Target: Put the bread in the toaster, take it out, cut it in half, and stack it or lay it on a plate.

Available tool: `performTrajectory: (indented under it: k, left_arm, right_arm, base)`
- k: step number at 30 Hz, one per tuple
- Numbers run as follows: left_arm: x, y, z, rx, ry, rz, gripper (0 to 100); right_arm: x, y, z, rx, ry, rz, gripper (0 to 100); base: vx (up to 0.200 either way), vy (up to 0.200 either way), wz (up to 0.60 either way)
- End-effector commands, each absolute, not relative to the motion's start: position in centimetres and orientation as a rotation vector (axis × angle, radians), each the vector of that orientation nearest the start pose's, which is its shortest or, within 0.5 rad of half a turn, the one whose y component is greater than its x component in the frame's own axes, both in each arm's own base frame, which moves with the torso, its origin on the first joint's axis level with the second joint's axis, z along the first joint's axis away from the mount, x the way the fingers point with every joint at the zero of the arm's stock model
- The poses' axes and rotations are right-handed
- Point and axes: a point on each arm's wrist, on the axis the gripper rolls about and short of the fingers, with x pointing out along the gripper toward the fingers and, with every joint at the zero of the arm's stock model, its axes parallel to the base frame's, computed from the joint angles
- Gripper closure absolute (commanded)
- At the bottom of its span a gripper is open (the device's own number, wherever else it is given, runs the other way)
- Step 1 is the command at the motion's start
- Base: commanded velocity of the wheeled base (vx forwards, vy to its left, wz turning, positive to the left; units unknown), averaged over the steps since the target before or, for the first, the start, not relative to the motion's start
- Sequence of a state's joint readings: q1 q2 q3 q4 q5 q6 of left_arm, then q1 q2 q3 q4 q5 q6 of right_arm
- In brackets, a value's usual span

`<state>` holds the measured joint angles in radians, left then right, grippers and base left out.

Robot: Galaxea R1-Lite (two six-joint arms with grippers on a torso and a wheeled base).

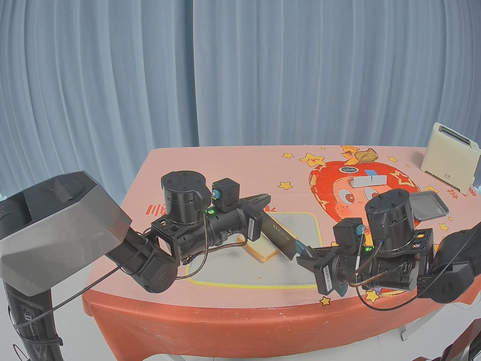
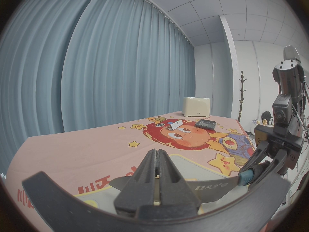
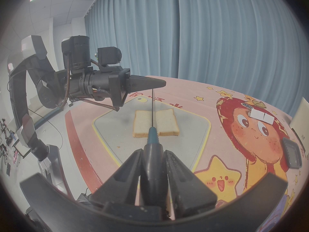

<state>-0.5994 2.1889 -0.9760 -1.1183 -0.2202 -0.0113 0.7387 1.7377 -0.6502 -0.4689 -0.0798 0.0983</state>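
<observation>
Table (image 1: 225, 166) in pink printed cloth. There is wide bare cloth from the board back to the far edge under the curtain (image 1: 250, 51), and less room toward the near edge. Cutting board (image 1: 235, 272) lies flat left of centre, its near rim close to the table's front edge. Toaster (image 1: 450, 159) stands upright at the far right corner, close to the edge; its top slot is dark, contents not legible. Grey tray (image 1: 432, 205) lies flat on the cloth near the toaster, apart from it. Right gripper (image 1: 303, 256) is low by the board's right rim, clamped on the handle of the knife (image 1: 280, 234). The blade stands on edge over the middle of the bread (image 1: 260, 250), which lies flat mid-board. Left gripper (image 1: 263, 198) has its fingers pressed together, tips meeting, just above the blade's far end; contact unclear. Two white tags (image 1: 369, 180) sit on the printed face.
</observation>
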Motion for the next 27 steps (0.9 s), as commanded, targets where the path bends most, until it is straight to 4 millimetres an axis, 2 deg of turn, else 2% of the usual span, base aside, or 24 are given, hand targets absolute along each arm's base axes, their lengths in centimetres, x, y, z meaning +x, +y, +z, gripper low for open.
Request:
performTrajectory:
  k: [1, 13, 20, 27]
  left_arm:
    - [33.0, -23.2, 9.6, 0.012, 0.112, -0.819, 100]
    - [32.7, -23.0, 6.6, 0.02, 0.171, -0.802, 100]
    - [32.7, -23.1, 6.6, 0.02, 0.168, -0.802, 100]
    - [33.1, -23.4, 8.3, 0.007, 0.109, -0.796, 100]
  right_arm:
    - [20.9, 18.9, 11.7, -0.157, 0.604, 0.608, 100]
    - [21.1, 19.0, 12.1, -0.145, 0.582, 0.612, 100]
    - [21.1, 19.0, 11.9, -0.15, 0.588, 0.61, 100]
    - [21.0, 18.8, 11.4, -0.163, 0.616, 0.602, 100]
  base:
    - [0.0, 0.0, 0.0]
    - [0.0, 0.0, 0.0]
    - [0.0, 0.0, 0.0]
    - [0.0, 0.0, 0.0]
